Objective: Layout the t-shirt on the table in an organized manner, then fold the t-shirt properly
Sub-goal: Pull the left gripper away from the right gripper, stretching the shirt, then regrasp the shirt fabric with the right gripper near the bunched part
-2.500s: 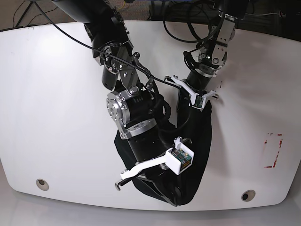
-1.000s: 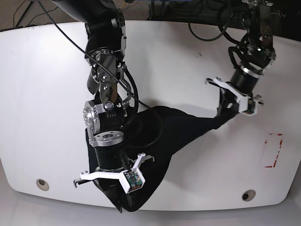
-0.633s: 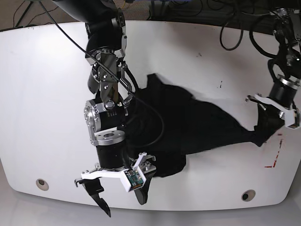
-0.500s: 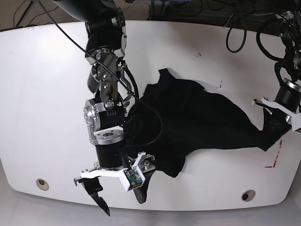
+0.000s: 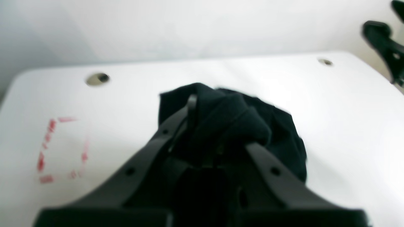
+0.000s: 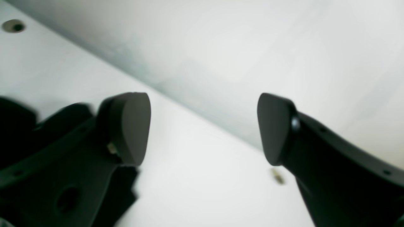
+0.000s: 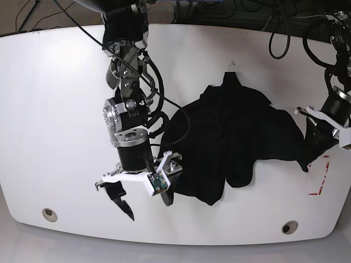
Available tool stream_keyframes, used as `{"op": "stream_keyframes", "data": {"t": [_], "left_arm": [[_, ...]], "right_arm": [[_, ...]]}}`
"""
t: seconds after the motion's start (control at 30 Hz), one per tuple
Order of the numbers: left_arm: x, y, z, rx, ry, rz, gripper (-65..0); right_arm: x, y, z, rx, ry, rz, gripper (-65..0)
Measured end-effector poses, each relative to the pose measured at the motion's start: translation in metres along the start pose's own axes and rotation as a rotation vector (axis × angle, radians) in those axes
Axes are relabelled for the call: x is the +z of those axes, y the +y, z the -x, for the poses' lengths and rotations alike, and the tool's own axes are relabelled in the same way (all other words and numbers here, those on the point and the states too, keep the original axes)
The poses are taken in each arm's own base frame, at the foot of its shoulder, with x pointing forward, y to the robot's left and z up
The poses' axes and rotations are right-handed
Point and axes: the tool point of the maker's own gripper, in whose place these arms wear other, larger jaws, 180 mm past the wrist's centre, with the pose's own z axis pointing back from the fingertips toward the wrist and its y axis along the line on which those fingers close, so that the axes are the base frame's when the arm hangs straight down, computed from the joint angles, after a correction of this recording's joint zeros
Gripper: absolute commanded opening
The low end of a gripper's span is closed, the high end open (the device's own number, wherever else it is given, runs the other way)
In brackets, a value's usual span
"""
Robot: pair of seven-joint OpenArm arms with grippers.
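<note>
Nearest the front edge of the table, the right gripper hangs with its jaws spread wide and nothing between them; in the right wrist view its two dark fingertips stand far apart over bare white tabletop, with a strip of black cloth just beside the left one. Both of the table's round holes lie close to that front edge, one near each corner. Behind and beside the right gripper, the t-shirt lies rumpled across the middle of the table, black side showing, no print visible, stretching out to the left gripper. That gripper is clamped on a bunched edge of the cloth, as the left wrist view shows plainly, with fabric wadded between its closed jaws. A red rectangular marking sits just beside it on the tabletop.
</note>
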Motion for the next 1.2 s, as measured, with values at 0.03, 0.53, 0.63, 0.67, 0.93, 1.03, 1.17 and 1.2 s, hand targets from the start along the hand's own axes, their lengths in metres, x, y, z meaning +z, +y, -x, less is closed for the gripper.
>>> {"op": "stream_keyframes", "data": {"t": [0.03, 0.53, 0.63, 0.67, 0.93, 1.03, 1.17, 1.2], "left_arm": [[0.003, 0.001, 0.004, -0.001, 0.011, -0.001, -65.0], [0.074, 0.034, 0.055, -0.025, 0.207, -0.116, -65.0], [0.085, 0.037, 0.062, -0.022, 0.238, -0.131, -65.0], [0.087, 0.037, 0.065, -0.021, 0.248, -0.134, -65.0], [0.094, 0.038, 0.071, -0.018, 0.271, -0.143, -65.0], [0.096, 0.036, 0.075, 0.002, 0.270, -0.151, -65.0], [0.099, 0.034, 0.081, 0.031, 0.269, -0.163, -65.0], [0.099, 0.034, 0.082, 0.034, 0.270, -0.163, -65.0]], "right_arm": [[0.000, 0.006, 0.004, -0.020, 0.008, -0.019, -14.3], [-0.021, 0.077, 0.091, -0.092, 0.244, -0.216, -14.3], [-0.027, 0.086, 0.089, -0.144, 0.239, -0.246, -14.3], [-0.028, 0.088, 0.089, -0.154, 0.241, -0.254, -14.3], [-0.042, 0.105, 0.093, -0.231, 0.262, -0.315, -14.3], [-0.048, 0.115, 0.097, -0.285, 0.280, -0.355, -14.3], [-0.054, 0.129, 0.104, -0.345, 0.312, -0.401, -14.3], [-0.055, 0.133, 0.107, -0.359, 0.324, -0.412, -14.3]]}}
